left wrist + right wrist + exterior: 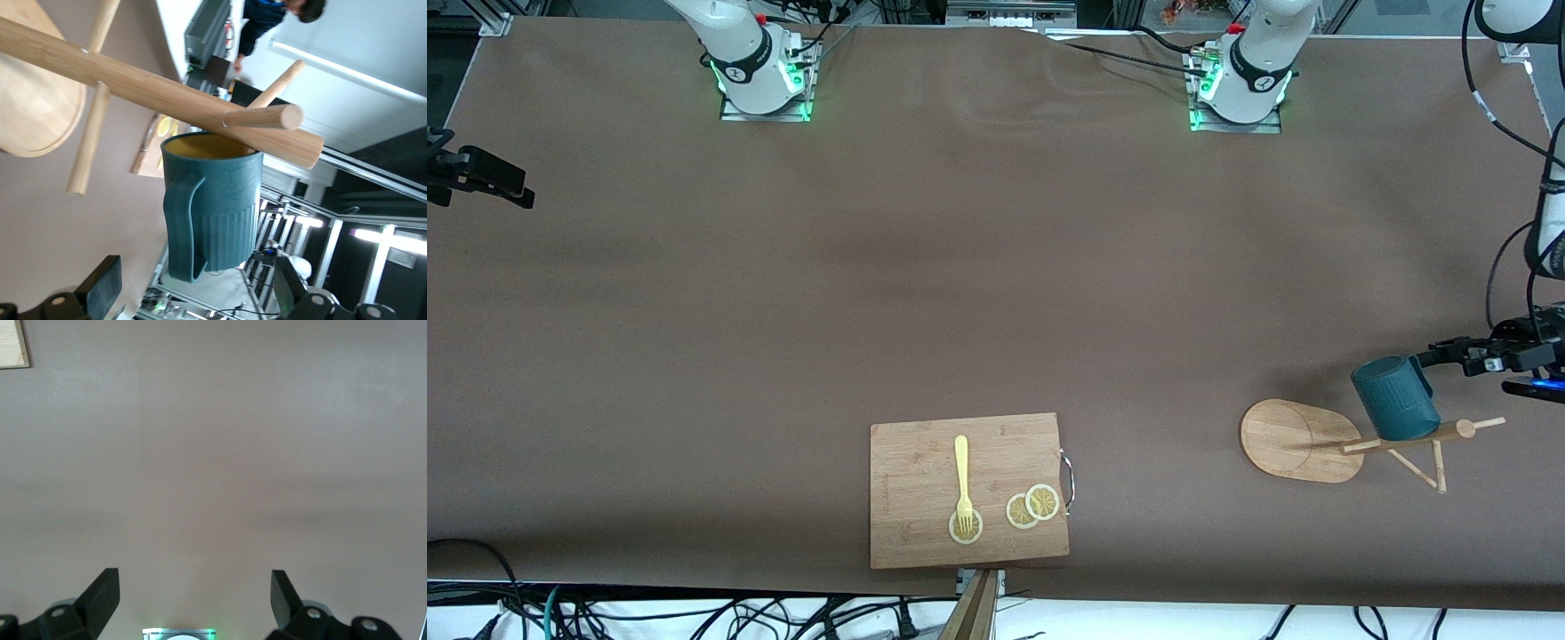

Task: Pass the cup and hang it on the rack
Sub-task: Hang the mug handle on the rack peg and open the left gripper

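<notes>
While cup [213, 207] hangs on rack [1303, 440] | left gripper [193, 293] spread beside it | right gripper [193, 597] spread | no legible writing

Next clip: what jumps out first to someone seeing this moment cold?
The teal cup hanging on a peg of the wooden rack at the left arm's end of the table, with the left gripper open beside it, letting go. Next, the cutting board near the front camera, carrying a yellow fork and lemon slices. The right gripper waits open over bare table.
</notes>
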`<state>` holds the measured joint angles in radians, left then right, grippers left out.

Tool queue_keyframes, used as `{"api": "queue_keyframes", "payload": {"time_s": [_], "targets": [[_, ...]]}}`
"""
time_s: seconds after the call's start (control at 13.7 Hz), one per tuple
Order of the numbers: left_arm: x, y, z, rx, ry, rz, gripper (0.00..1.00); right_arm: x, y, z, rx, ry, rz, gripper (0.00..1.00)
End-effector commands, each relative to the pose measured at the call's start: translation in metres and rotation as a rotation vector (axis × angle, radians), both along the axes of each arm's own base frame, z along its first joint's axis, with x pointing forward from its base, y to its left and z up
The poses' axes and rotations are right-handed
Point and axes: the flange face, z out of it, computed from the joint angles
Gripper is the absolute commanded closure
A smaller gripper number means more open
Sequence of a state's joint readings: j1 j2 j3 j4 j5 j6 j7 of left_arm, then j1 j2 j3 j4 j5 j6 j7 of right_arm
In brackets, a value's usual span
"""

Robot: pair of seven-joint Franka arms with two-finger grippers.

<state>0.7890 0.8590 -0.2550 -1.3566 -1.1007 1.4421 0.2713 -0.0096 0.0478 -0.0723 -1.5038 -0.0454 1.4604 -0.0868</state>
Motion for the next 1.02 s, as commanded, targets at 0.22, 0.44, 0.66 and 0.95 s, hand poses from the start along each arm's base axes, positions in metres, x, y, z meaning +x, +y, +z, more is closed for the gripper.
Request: {"api": "queue_keyframes", "payload": {"time_s": [0.22, 0.44, 0.66, 0.95], "targets": [[0.026, -0.039, 0.102, 0.475, 0.045, -0.244, 0.0, 0.002, -0.001, 0.002, 0.002, -0.006, -0.003, 0.0], [0.027, -0.079, 0.162, 0.754, 0.034, -0.385, 0.0, 0.002, -0.001, 0.003, 0.002, -0.009, -0.003, 0.0], [0.029, -0.124, 0.2, 0.994, 0.022, -0.518, 0.0, 0.002, -0.001, 0.003, 0.002, -0.009, -0.003, 0.0], [0.037, -0.239, 0.236, 1.293, 0.018, -0.688, 0.0, 0.002, -0.001, 0.003, 0.002, -0.007, -0.003, 0.0]]}}
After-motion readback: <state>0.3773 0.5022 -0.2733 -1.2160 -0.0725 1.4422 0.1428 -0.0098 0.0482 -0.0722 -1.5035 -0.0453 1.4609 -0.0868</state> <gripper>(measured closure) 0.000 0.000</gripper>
